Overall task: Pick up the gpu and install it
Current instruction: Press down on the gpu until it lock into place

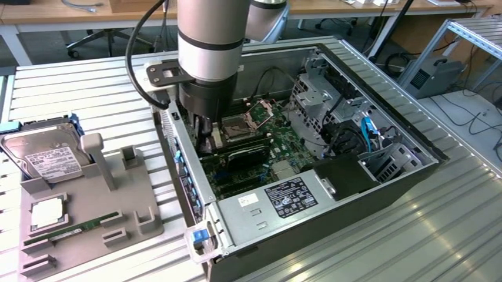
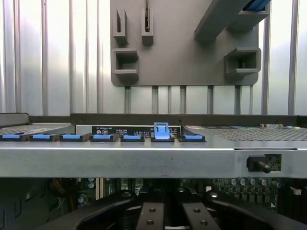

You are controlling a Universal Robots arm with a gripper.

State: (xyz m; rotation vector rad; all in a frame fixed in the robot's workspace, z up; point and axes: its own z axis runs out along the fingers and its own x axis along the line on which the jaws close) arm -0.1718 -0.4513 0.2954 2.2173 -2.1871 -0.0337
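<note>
I have the gripper [image 1: 206, 138] down inside the open computer case [image 1: 408, 170], close against the case's wall on the exterior view's left. Its jaws are pressed together; I cannot tell whether they pinch anything. The gpu [image 1: 244, 154] stands as an upright black card on the motherboard [image 1: 274, 126], just beside the fingertips and below the processor socket [image 1: 237, 123]. Crowding it are the drive cage [image 1: 314, 97] toward the exterior view's right and the labelled power supply [image 1: 290, 197] nearer the camera. In the wrist view the case's rear edge [image 2: 153, 160] with its row of blue slot clips [image 2: 161, 132] stands close ahead. Outside the case, the grey parts tray [image 1: 94, 194] carries the hard drive [image 1: 47, 158] and a green memory stick [image 1: 70, 230].
</note>
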